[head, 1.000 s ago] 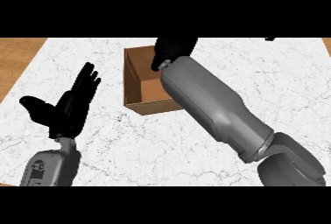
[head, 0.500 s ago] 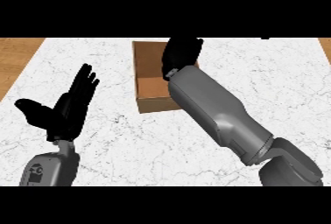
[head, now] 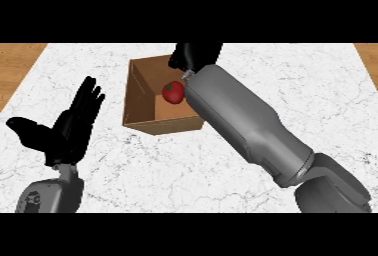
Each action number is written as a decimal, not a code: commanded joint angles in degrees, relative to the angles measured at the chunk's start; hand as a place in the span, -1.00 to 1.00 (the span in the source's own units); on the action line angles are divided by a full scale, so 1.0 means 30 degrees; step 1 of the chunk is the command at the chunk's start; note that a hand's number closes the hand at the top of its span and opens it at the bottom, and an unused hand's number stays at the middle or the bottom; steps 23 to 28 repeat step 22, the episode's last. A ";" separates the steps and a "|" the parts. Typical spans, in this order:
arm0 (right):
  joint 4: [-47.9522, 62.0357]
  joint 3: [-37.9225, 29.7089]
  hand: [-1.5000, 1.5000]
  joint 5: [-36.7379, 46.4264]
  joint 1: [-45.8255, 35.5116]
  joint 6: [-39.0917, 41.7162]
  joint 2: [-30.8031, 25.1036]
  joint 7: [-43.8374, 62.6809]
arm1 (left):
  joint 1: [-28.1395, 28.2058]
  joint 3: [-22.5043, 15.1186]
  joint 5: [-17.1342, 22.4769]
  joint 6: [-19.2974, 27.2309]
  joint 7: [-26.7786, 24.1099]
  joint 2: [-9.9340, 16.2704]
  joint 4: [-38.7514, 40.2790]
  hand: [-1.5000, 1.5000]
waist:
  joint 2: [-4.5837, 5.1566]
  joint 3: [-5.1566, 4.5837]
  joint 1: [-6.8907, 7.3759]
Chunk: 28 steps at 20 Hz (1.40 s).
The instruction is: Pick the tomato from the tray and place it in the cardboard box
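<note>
The red tomato [head: 173,92] lies inside the open cardboard box [head: 139,95], near its middle and apart from both hands. My right hand [head: 195,55] hangs over the box's far right corner, just above the tomato, with relaxed fingers that hold nothing. Its grey forearm [head: 244,120] crosses the box's right side and hides that wall. My left hand [head: 68,128] rests open at the left, fingers up, well clear of the box. No tray is in view.
The box stands on a white marbled counter [head: 170,165]. Wooden floor [head: 18,60] shows past the counter's left and right edges.
The tomato, hidden before, now shows lying free in the box. My right hand has drawn up and away from it. The left hand has stayed put.
</note>
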 commanded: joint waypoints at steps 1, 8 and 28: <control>-0.1189 -0.1490 -1.00 -0.0191 0.0387 -0.5412 0.0212 0.2427 | 0.0207 0.0255 0.0052 -0.0043 -0.0077 0.0239 -0.0197 0.00 | -0.0115 0.0027 -0.0332; -0.3518 -0.1446 -1.00 0.0186 0.2583 -1.0575 0.0216 0.2126 | 0.0808 0.0247 -0.0052 0.0171 -0.0436 -0.0065 -0.0013 0.00 | -0.0233 -0.0009 -0.0827; -0.9877 -0.0762 -1.00 0.6667 0.9347 -1.1257 0.0220 0.4544 | 0.1843 0.1280 0.0653 -0.0251 -0.0357 0.0602 -0.0314 0.00 | -0.0516 -0.0017 -0.1906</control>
